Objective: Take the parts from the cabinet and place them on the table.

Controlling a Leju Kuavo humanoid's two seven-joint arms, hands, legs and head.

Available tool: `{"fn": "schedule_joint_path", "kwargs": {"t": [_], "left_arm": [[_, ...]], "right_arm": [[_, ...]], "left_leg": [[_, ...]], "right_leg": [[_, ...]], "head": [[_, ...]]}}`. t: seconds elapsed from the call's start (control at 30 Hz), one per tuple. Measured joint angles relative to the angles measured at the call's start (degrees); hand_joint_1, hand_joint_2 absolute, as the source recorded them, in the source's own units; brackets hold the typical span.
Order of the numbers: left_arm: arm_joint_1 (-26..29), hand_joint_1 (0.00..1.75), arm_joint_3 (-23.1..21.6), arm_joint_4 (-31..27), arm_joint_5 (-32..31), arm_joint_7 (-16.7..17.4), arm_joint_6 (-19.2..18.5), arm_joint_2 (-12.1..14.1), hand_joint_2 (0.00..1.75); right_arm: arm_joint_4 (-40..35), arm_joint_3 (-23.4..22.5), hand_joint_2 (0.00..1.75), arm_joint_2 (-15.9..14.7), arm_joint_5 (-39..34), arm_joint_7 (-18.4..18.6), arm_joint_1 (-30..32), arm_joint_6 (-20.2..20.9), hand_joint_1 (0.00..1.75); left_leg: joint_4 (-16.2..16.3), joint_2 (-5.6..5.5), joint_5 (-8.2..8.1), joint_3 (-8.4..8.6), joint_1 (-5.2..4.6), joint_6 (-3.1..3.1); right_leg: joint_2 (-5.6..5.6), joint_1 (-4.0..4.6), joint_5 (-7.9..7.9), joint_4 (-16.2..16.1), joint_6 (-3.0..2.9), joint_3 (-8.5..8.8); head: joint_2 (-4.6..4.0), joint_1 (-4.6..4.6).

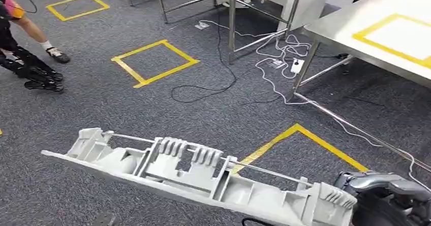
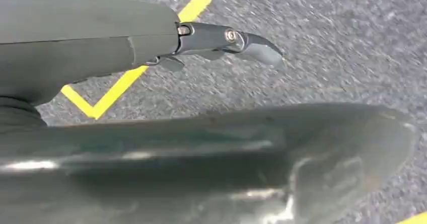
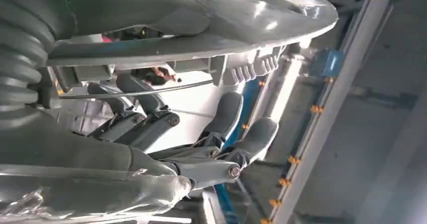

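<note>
Grey moulded plastic makes up the long ribbed part (image 1: 203, 178), which hangs tilted above the carpeted floor (image 1: 101, 104), its right end lower and meeting the right robot hand (image 1: 386, 198). In the right wrist view that right robot hand (image 3: 201, 148) holds the part (image 3: 211, 38): the thick thumb lies over its smooth outer face and the darker fingers (image 3: 226, 110) curl behind its ribbed side and thin metal rod. The left robot hand (image 2: 226, 40) hangs over the carpet with its fingers stretched out and nothing in them, well apart from the part.

Beyond the part and to its right stands the steel worktop (image 1: 345, 28), marked with a yellow tape rectangle (image 1: 391, 35). Yellow tape squares (image 1: 152, 61) lie on the floor beyond the part, and white cables (image 1: 279, 58) trail beneath the worktop's legs. Far left of the part, a person's leg and shoe (image 1: 56, 55) show.
</note>
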Motion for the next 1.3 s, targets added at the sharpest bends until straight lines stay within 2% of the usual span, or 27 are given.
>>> {"fn": "schedule_joint_path", "kwargs": {"t": [0.07,0.1,0.17,0.2,0.23,0.27,0.4,0.43,0.47,0.5,0.57,0.6,0.63,0.7,0.73,0.77,0.9,0.93,0.97,1.0,1.07,1.1,1.13,1.17,1.23,1.27,1.3], "left_arm": [[0.2,0.0,0.0,0.0,0.0,0.2,0.0,0.0,0.0],[0.3,0.0,0.0,0.0,0.0,0.3,0.0,0.0,0.0],[0.2,0.0,0.0,0.0,0.0,0.3,0.0,0.0,0.0],[0.2,0.0,0.0,0.0,0.0,0.2,-0.1,0.0,0.0],[0.2,0.0,0.0,0.0,0.0,0.1,-0.3,0.0,0.0],[0.2,0.0,0.0,0.0,-0.1,0.0,-0.4,0.0,0.0],[0.0,0.0,-0.3,0.0,-0.2,-0.2,-0.6,-0.1,0.0],[-0.1,0.0,-0.4,0.0,-0.2,-0.2,-0.6,-0.1,0.0],[-0.1,0.0,-0.5,0.0,-0.2,-0.2,-0.5,0.0,0.0],[-0.1,0.0,-0.5,0.0,-0.2,-0.1,-0.4,0.1,0.0],[0.2,0.0,-0.5,0.0,-0.2,0.3,-0.3,0.3,0.0],[0.3,0.0,-0.5,0.0,-0.2,0.4,-0.3,0.3,0.0],[0.3,0.0,-0.5,0.0,-0.2,0.4,-0.3,0.4,0.0],[0.2,0.0,-0.5,0.0,-0.2,0.4,-0.2,0.3,0.0],[0.2,0.0,-0.5,0.0,-0.2,0.4,-0.2,0.4,0.0],[0.2,0.0,-0.5,0.0,-0.2,0.4,-0.2,0.4,0.0],[0.0,0.0,-0.5,0.0,-0.2,0.4,-0.2,0.4,0.0],[-0.1,0.0,-0.5,0.0,-0.2,0.4,-0.2,0.4,0.0],[-0.2,0.0,-0.5,0.0,-0.2,0.4,-0.2,0.5,0.0],[-0.2,0.0,-0.5,0.0,-0.2,0.4,-0.2,0.4,0.0],[0.1,0.0,-0.5,0.0,-0.2,0.4,-0.2,0.4,0.0],[0.2,0.0,-0.5,0.0,-0.2,0.4,-0.2,0.4,0.0],[0.3,0.0,-0.5,0.0,-0.2,0.4,-0.2,0.4,0.0],[0.2,0.0,-0.5,0.0,-0.2,0.4,-0.2,0.4,0.0],[0.2,0.0,-0.5,0.0,-0.2,0.4,-0.2,0.5,0.0],[0.2,0.0,-0.5,0.0,-0.2,0.4,-0.2,0.5,0.0],[0.2,0.0,-0.5,0.1,-0.2,0.4,-0.2,0.4,0.0]], "right_arm": [[0.0,0.0,1.75,0.0,-0.1,0.0,0.2,-0.1,1.75],[0.0,0.0,1.75,0.0,-0.1,0.0,0.4,-0.1,1.75],[0.0,0.0,1.75,0.0,-0.1,0.0,0.6,-0.1,1.75],[0.0,0.1,1.75,0.0,-0.1,0.1,0.6,-0.2,1.75],[0.0,0.2,1.75,0.0,-0.1,0.2,0.6,-0.3,1.75],[0.0,0.3,1.75,0.0,-0.1,0.3,0.6,-0.4,1.75],[0.0,0.5,1.75,-0.1,-0.1,0.4,1.2,-1.0,1.75],[0.0,0.5,1.75,-0.2,-0.1,0.4,1.4,-1.1,1.75],[0.0,0.6,1.75,-0.2,-0.1,0.4,1.2,-1.2,1.75],[0.0,0.6,1.75,-0.3,0.0,0.4,1.1,-1.3,1.75],[0.0,0.6,1.75,-0.4,0.1,0.5,1.0,-1.5,1.75],[0.0,0.7,1.75,-0.4,0.3,0.5,1.0,-1.6,1.75],[0.0,0.9,1.75,-0.5,0.3,0.5,1.0,-1.6,1.75],[0.0,0.9,1.75,-0.5,0.4,0.5,1.0,-1.6,1.75],[0.0,1.0,1.75,-0.5,0.4,0.5,1.0,-1.6,1.75],[0.0,1.0,1.75,-0.5,0.4,0.5,0.9,-1.7,1.75],[0.0,1.2,1.75,-0.6,0.4,0.5,0.8,-1.7,1.75],[-0.1,1.2,1.75,-0.6,0.4,0.5,0.8,-1.7,1.75],[-0.1,1.3,1.75,-0.6,0.4,0.5,0.7,-1.7,1.75],[-0.1,1.4,1.75,-0.6,0.4,0.6,0.6,-1.8,1.75],[-0.1,1.5,1.75,-0.6,0.4,0.6,0.5,-1.8,1.75],[-0.1,1.5,1.75,-0.6,0.4,0.6,0.5,-1.8,1.75],[-0.1,1.5,1.75,-0.6,0.4,0.6,0.5,-1.8,1.75],[-0.1,1.5,1.75,-0.6,0.4,0.6,0.5,-1.8,1.75],[-0.1,1.6,1.75,-0.6,0.4,0.6,0.5,-1.8,1.75],[-0.1,1.6,1.75,-0.6,0.4,0.6,0.5,-1.8,1.75],[-0.1,1.6,1.75,-0.6,0.4,0.6,0.4,-1.8,1.75]], "left_leg": [[9.0,-0.27,-3.61,-4.51,0.03,-0.15],[10.9,-0.3,-3.65,-5.76,0.03,-0.16],[6.9,-0.4,0.42,-4.29,0.14,-0.09],[2.1,-0.84,3.32,-2.04,0.31,-0.09],[-3.0,-2.43,5.6,0.41,0.65,-0.27],[-6.0,-4.64,5.69,1.66,0.89,-0.45],[-6.6,-3.23,5.51,1.82,0.67,1.39],[-6.8,-2.53,5.74,1.83,0.82,1.91],[-6.8,-2.19,5.67,1.86,0.72,2.4],[-6.8,-1.67,5.64,1.87,0.55,2.61],[-6.8,-0.37,5.55,1.86,0.25,2.8],[-6.8,0.25,5.53,1.87,0.15,2.83],[-6.8,0.9,5.48,1.96,0.07,2.85],[-6.8,1.91,5.2,2.31,0.02,2.72],[-6.8,2.41,5.03,2.63,0.02,2.5],[-6.7,2.88,4.82,2.93,-0.1,2.19],[-6.9,4.56,4.76,3.16,-0.2,0.95],[-6.8,4.16,4.39,3.11,-0.06,0.39],[-5.9,1.86,3.47,2.85,0.03,0.13],[-3.0,0.49,1.46,1.55,0.03,-0.04],[7.1,-0.21,-3.1,-3.32,0.1,-0.34],[10.3,-0.24,-3.81,-5.09,0.09,-0.39],[10.8,-0.26,-3.02,-5.61,0.1,-0.38],[9.0,-0.3,-1.06,-5.0,0.16,-0.34],[0.1,-1.3,4.33,-0.95,0.44,-0.31],[-4.8,-4.26,6.01,1.44,0.94,-0.52],[-6.8,-6.28,5.29,2.15,1.22,-0.41]], "right_leg": [[1.33,0.02,0.04,0.0,-0.12,-0.12],[2.05,0.02,0.05,0.0,-0.1,-0.14],[3.54,-0.12,0.15,0.0,0.06,-0.09],[4.27,-0.28,0.21,0.1,0.26,-0.03],[5.0,-0.44,0.25,0.1,0.6,-0.01],[5.56,-0.1,0.25,0.3,1.07,-0.28],[7.59,-0.59,0.81,-0.3,2.58,-1.19],[6.01,-0.56,0.55,0.2,2.63,-1.26],[2.86,-0.34,-1.03,2.1,2.7,-1.97],[1.43,-0.35,-3.47,5.8,2.85,-3.64],[0.64,-0.35,-7.9,15.3,2.94,-7.9],[0.61,-0.34,-8.69,18.1,2.97,-9.1],[0.59,-0.33,-7.89,17.7,2.94,-8.77],[0.1,-0.23,-3.69,10.2,2.55,-4.61],[-1.2,-0.05,-1.49,4.8,2.3,-1.65],[-3.94,0.32,-1.13,0.8,2.04,0.38],[-1.35,0.78,-0.7,0.8,0.94,-0.14],[-0.74,0.27,-0.28,0.3,0.37,0.18],[-0.27,0.14,-0.18,0.2,0.2,0.14],[0.11,0.03,-0.09,0.2,-0.01,0.08],[1.34,0.03,-0.06,0.2,-0.2,-0.08],[2.0,0.04,-0.04,0.2,-0.22,-0.12],[2.69,0.02,-0.01,0.2,-0.19,-0.1],[3.38,-0.04,0.03,0.2,-0.12,-0.09],[4.81,-0.26,0.18,0.2,0.24,-0.01],[5.5,-0.32,0.25,0.3,0.63,-0.12],[6.1,0.11,0.14,0.9,1.02,-0.59]], "head": [[0.0,-0.04],[0.0,-0.07],[0.0,-0.05],[0.0,-0.07],[0.0,-0.09],[0.0,-0.13],[0.0,-0.15],[0.0,-0.17],[0.0,0.31],[0.0,0.5],[0.0,0.55],[0.0,0.52],[0.0,0.52],[0.0,0.52],[0.0,0.54],[0.0,0.57],[0.0,0.5],[0.0,0.48],[0.0,0.39],[0.0,0.31],[0.0,0.17],[0.0,0.13],[0.0,0.15],[0.0,0.11],[0.0,0.13],[0.0,0.11],[0.0,-0.09]]}}
